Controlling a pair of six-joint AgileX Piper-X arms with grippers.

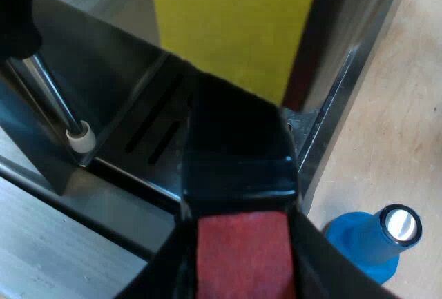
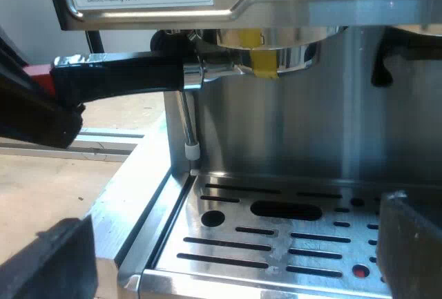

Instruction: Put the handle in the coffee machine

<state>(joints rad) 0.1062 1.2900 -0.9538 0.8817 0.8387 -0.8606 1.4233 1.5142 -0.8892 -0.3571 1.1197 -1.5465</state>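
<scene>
Holder [image 2: 138, 74] raised to the brew head at the espresso machine's [image 2: 324, 126] front.
Its dark handle is pinched near the red end [image 2: 38, 76] by the left gripper's [image 1: 242, 261] jaws; the right gripper's [image 2: 228, 257] jaws are spread over the drip tray [image 2: 318, 251]. A blue tamper [image 1: 376, 240] is seen on the counter [image 1: 404, 105] beside the machine.

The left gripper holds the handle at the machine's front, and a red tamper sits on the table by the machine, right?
No: the tamper is blue, not red, as the left wrist view shows. The left gripper does hold the handle at the machine's front.
</scene>
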